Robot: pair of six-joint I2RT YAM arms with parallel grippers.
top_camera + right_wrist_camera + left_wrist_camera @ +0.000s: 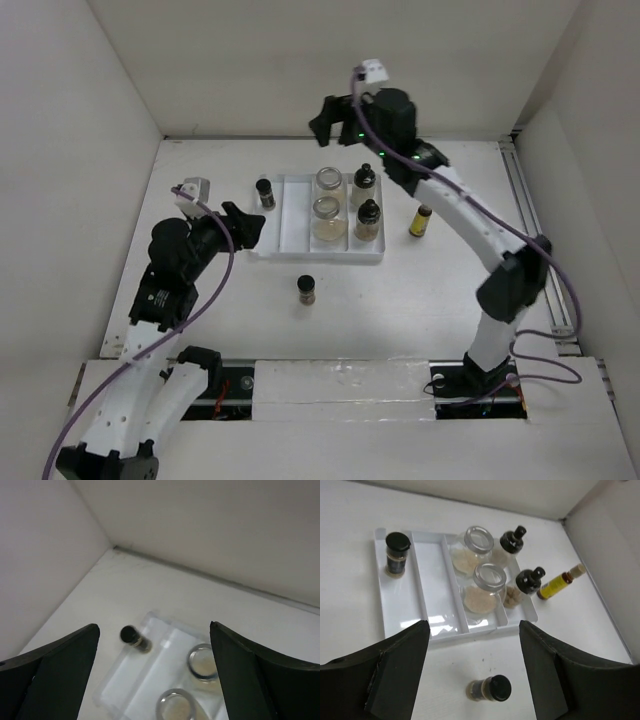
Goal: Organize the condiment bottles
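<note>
A white tray (297, 230) holds a black-capped spice bottle (265, 192) in its left compartment, two clear jars (327, 181) (327, 219) with beige contents in the middle, and two black-capped bottles (363, 180) (367, 220) on the right. A slim yellow bottle (421, 220) stands on the table right of the tray. Another spice bottle (307, 289) stands on the table in front of the tray; it also shows in the left wrist view (489, 688). My left gripper (252, 226) is open and empty at the tray's left front corner. My right gripper (328, 118) is open and empty, raised over the tray's back edge.
White walls close in the table at the left, back and right. A rail (530, 215) runs along the right edge. The tray's second compartment (434, 585) is bare.
</note>
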